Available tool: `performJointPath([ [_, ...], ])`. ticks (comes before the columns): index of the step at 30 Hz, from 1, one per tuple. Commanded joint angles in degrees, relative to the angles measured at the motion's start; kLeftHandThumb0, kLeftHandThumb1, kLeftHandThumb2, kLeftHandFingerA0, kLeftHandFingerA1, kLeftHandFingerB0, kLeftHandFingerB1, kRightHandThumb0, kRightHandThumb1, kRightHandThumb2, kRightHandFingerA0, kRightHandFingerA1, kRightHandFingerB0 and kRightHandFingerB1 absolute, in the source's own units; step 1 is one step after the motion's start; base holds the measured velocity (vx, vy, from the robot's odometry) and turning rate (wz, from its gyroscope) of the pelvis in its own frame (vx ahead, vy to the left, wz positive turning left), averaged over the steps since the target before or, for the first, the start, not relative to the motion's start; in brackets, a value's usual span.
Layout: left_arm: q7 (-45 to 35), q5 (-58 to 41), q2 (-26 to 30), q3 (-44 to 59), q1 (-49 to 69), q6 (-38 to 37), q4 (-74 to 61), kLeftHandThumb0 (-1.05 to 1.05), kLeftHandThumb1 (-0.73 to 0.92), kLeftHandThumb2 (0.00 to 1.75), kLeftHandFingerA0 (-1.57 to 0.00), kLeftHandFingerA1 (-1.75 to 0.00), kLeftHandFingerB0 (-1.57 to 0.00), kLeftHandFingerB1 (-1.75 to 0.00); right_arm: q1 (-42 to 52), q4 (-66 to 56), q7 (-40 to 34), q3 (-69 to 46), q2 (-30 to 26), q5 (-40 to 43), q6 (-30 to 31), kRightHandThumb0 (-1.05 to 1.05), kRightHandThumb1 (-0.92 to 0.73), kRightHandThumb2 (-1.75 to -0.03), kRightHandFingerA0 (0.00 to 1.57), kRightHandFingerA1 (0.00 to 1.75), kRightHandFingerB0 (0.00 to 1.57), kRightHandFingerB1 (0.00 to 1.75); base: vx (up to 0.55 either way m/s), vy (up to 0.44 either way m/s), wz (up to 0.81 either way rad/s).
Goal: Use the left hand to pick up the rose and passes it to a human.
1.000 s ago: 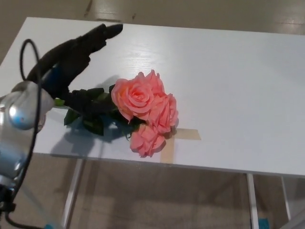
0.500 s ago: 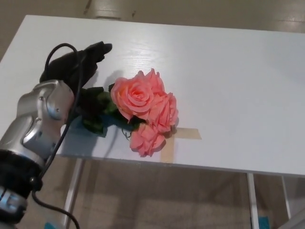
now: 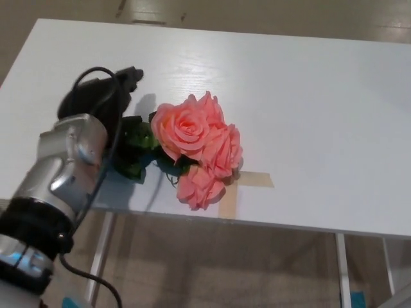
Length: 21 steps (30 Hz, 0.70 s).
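A bunch of salmon-pink roses (image 3: pixel 196 144) lies on the white table (image 3: pixel 308 96) near its front edge, the blooms pointing right and the dark green leaves (image 3: pixel 138 147) to the left. My left hand (image 3: pixel 99 96) is down over the stem end, just left of the blooms, with the silver forearm (image 3: pixel 67 160) rising toward the camera. Hand and forearm hide the stems, so the grip does not show. The right hand is out of the picture.
A strip of tan tape (image 3: pixel 247 183) is stuck to the table under the lowest bloom. The table's front edge (image 3: pixel 257 224) runs just below the flowers, with the floor and table legs (image 3: pixel 99 256) beyond it.
My left hand has drawn in and lowered from an outstretched pose onto the stem end, the forearm swinging in front of the leaves. The roses lie where they were.
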Motion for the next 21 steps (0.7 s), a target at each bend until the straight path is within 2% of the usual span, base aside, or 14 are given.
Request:
performJointPath([
  [1,0.8,1.8,-2.5,-1.6,-1.5,0.2,3.4,-0.36,0.28,0.68,0.00,-0.24,0.00,-0.27,0.4,0.1,0.7,-0.3,-0.3,0.4,0.5,-0.27,-0.69,-0.60,0.67,0.44,0.52,0.39,0.00,0.000,0.00],
  [10,1.7,2.2,-5.3,-3.5,-3.5,-0.7,9.7,-0.39,0.30,0.69,0.00,-0.26,0.00,-0.27,-0.9,0.0,0.7,-0.7,-0.3,0.5,1.2,-0.28,-0.71,-0.60,0.70,0.45,0.54,0.39,0.00,0.000,0.00],
  [11,1.7,2.2,-5.5,-3.7,-3.5,-0.7,10.0,-0.38,0.30,0.69,0.00,-0.26,0.00,-0.27,-0.9,0.0,0.7,-0.8,-0.3,0.6,1.2,-0.36,-0.61,-0.78,0.64,0.55,0.51,0.49,0.00,0.000,0.00],
  [15,2.3,2.9,-6.0,-4.7,-3.0,-1.0,10.7,-0.37,0.29,0.70,0.00,-0.33,0.00,-0.29,-0.6,0.0,0.7,-1.0,-0.2,0.7,1.1,-0.36,-0.61,-0.77,0.64,0.55,0.50,0.49,0.00,0.000,0.00],
  [16,2.9,3.1,-6.1,-5.0,-2.9,-1.4,11.2,-0.41,0.43,0.60,-0.08,-0.27,-0.03,-0.20,-0.6,-0.1,0.8,-1.0,-0.2,0.6,1.1,-0.36,-0.61,-0.77,0.64,0.54,0.50,0.49,0.00,0.000,0.00],
  [19,3.4,3.2,-6.1,-5.2,-2.8,-1.9,11.5,-0.41,0.43,0.60,-0.08,-0.27,-0.03,-0.20,-0.6,-0.1,0.8,-0.9,-0.2,0.5,1.0,-0.36,-0.61,-0.77,0.64,0.54,0.50,0.49,0.00,0.000,0.00],
  [20,4.2,3.8,-5.7,-6.1,-2.5,-4.4,12.4,-0.31,0.58,0.60,-0.29,-0.33,-0.09,-0.24,-0.6,-0.1,1.0,-0.7,-0.3,0.3,0.9,-0.28,-0.70,-0.60,0.69,0.45,0.53,0.39,0.00,0.000,0.00],
  [21,4.1,3.2,-5.4,-5.8,-2.4,-6.4,12.8,-0.19,0.49,0.93,-0.66,-0.70,-0.11,-0.46,-0.5,-0.2,1.1,-0.7,-0.3,0.3,0.9,-0.28,-0.70,-0.60,0.69,0.45,0.53,0.39,0.00,0.000,0.00],
])
